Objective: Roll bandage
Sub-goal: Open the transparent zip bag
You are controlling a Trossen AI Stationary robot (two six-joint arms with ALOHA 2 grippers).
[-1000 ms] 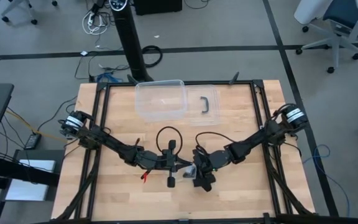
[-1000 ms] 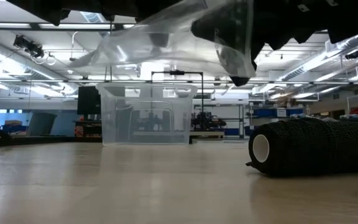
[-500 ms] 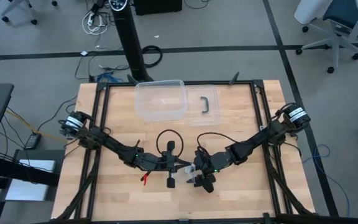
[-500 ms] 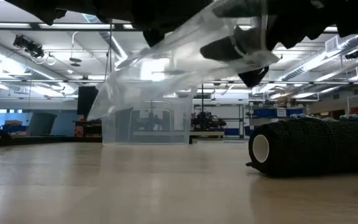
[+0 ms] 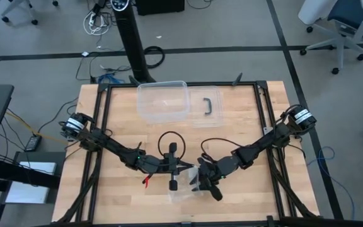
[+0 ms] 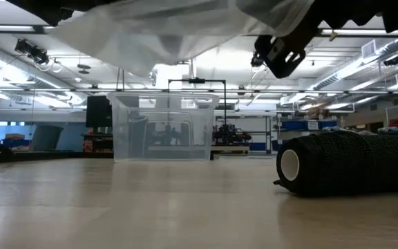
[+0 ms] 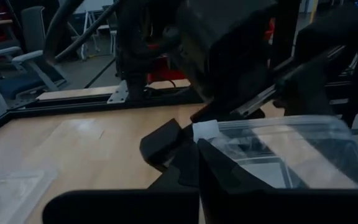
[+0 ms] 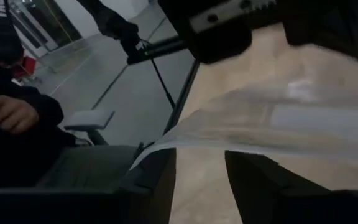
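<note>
Bandage (image 6: 347,163) rolled, lying on desk (image 6: 150,207) below right end effector (image 5: 201,185). Soft, light, squashy; best gripped across middle. Left end effector (image 5: 180,166) pinching plastic bag (image 5: 184,188); right spread, bag edge between fingers.

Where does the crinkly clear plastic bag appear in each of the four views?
High view: crinkly clear plastic bag low centre, between both grippers.
Low view: bag across the top, above the table.
Left wrist view: bag at right.
Right wrist view: bag across the middle.
Shared landmark: clear plastic box, in high and low views.
</note>
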